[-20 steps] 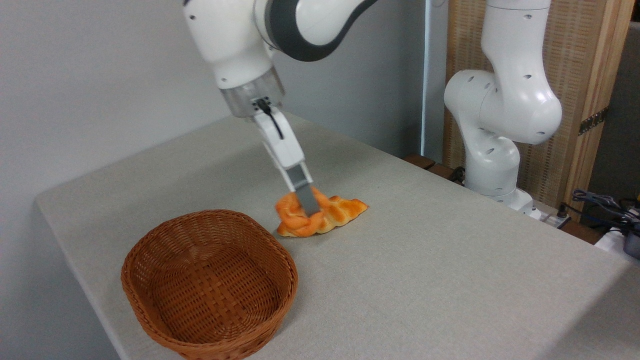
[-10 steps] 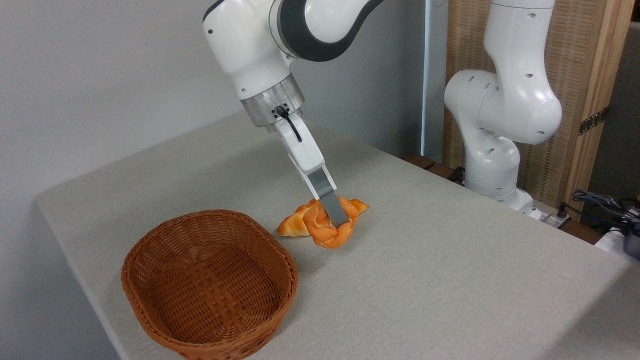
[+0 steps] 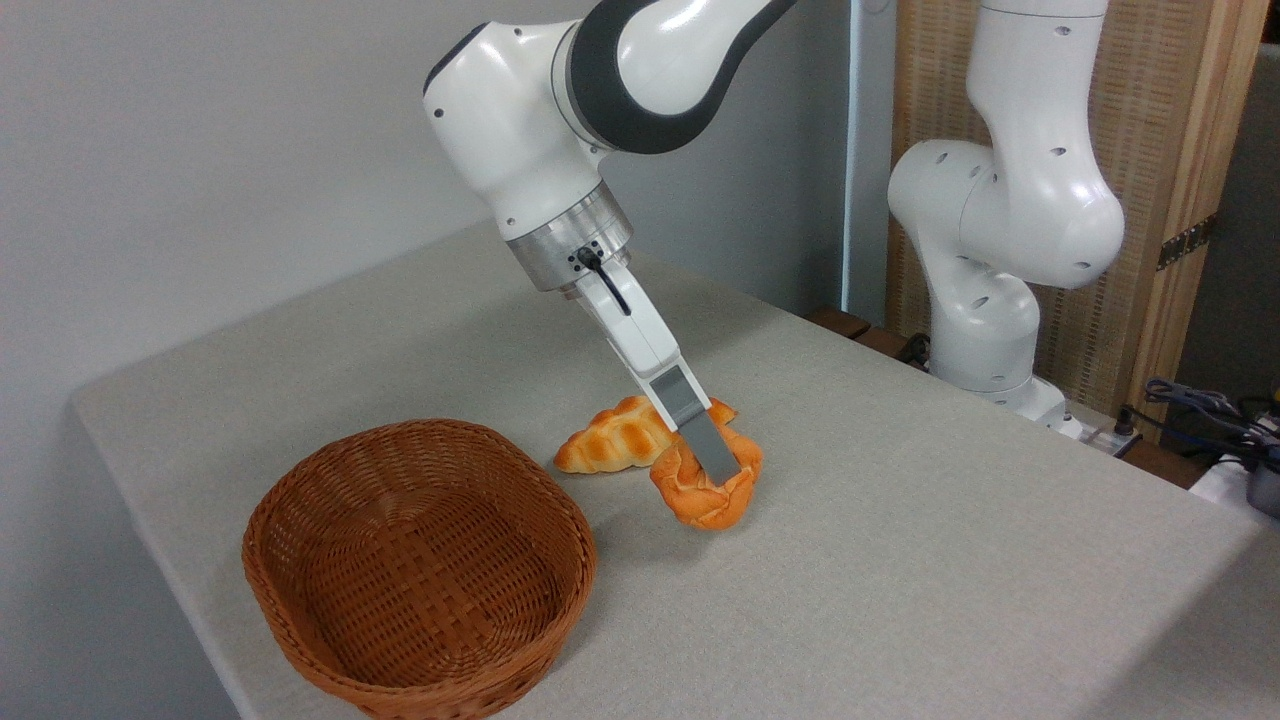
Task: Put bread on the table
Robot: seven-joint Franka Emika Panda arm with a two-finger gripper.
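Note:
The bread point(image 3: 705, 492), a small round orange-golden bun with a cracked top, is in my gripper point(image 3: 722, 462), which is opening. The near grey finger crosses the bun's upper right side; the other finger is hidden behind it. The bun hangs just above or barely touching the table point(image 3: 900, 560), a grey-beige cloth-covered top; I cannot tell which. It sits right of the long braided loaf point(image 3: 620, 437) and overlaps that loaf's right end in the picture.
A brown woven wicker basket point(image 3: 420, 565) stands at the table's front left with nothing in it. The arm's white base point(image 3: 985, 330) rises behind the table's right edge. Cables and gear point(image 3: 1215, 415) lie at far right.
My gripper has carried the bun rightward and toward the camera, from over the loaf's left end to past its right end. The braided loaf now shows almost fully. Basket unmoved.

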